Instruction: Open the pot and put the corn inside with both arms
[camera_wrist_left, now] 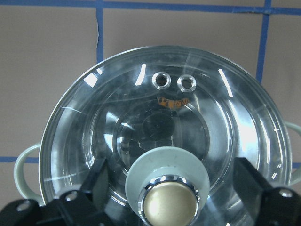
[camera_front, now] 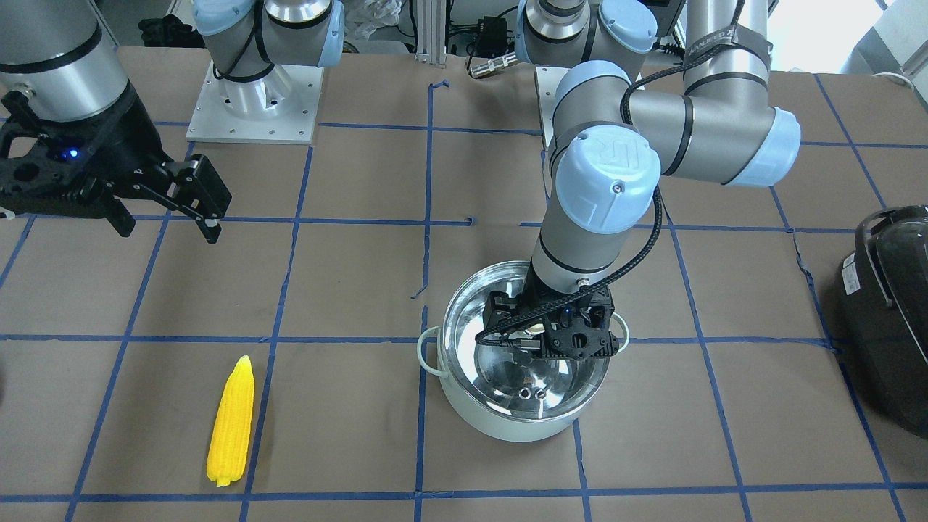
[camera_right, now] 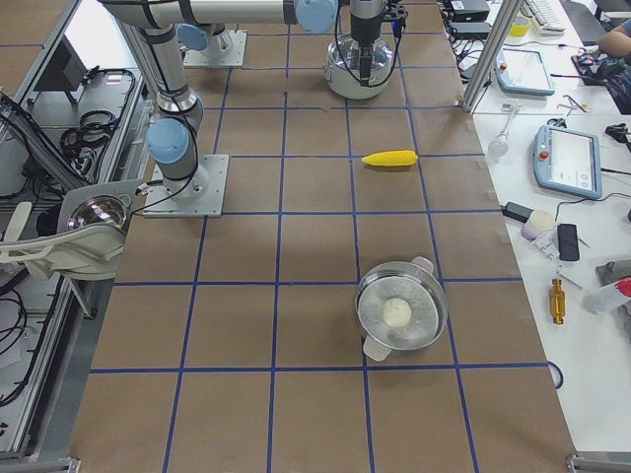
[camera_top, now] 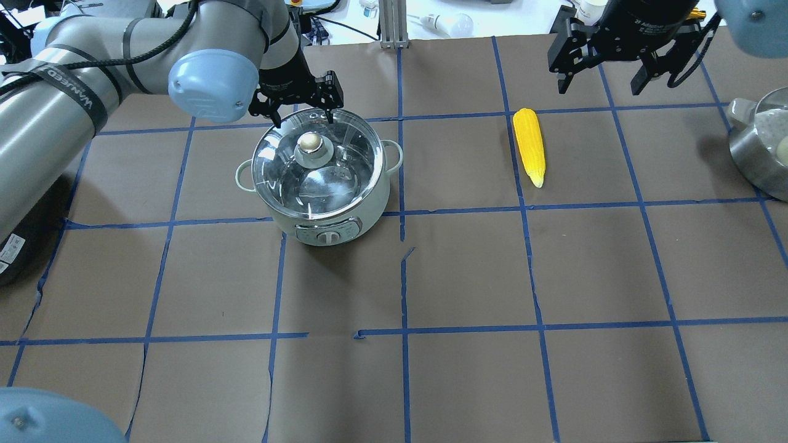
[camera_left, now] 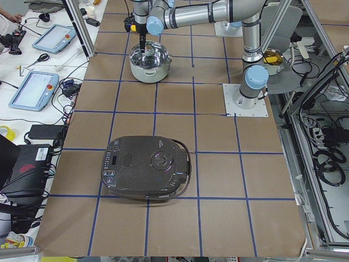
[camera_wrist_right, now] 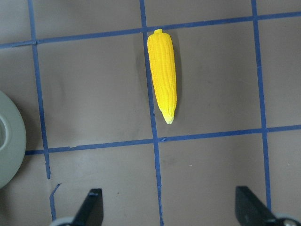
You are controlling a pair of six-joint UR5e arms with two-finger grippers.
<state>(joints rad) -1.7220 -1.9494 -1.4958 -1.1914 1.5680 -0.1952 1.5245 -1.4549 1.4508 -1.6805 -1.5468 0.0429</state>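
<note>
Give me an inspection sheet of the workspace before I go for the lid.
Surface: table covered in brown paper with a blue tape grid.
Job's things: pot upright, lid on; corn lying free, apart from the pot.
Clutter: black cooker; open steel pan.
Grippers: left gripper open over the knob; right gripper open, above the table near the corn.
Cables: black cable runs down the left wrist to its gripper.
Surroundings: tablets and tools on side benches.
</note>
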